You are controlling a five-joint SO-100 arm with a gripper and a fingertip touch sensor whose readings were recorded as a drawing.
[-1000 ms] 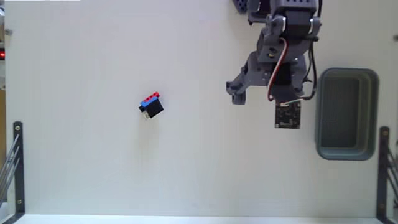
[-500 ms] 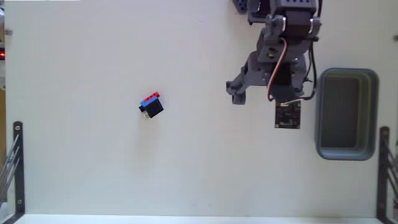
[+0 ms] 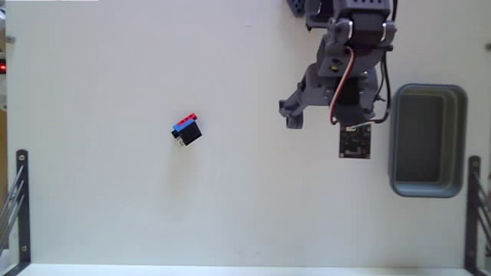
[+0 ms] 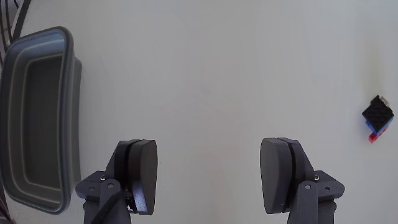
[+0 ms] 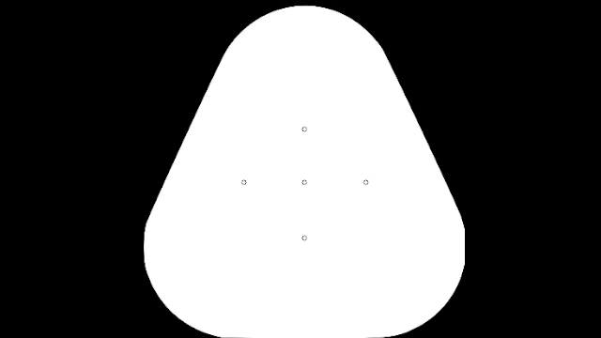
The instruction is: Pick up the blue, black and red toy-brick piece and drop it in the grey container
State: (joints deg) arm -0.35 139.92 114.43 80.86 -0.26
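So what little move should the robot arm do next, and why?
Probably swing toward the small black, blue and red toy-brick piece. The grey two-finger gripper is open with nothing between its fingers, while the brick sits alone on the white table, far from the blue-grey plastic container.

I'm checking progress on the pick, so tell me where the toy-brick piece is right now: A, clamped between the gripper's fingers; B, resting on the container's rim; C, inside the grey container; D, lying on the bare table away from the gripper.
D: the toy-brick piece lies alone on the table, far from the open gripper and the grey container.
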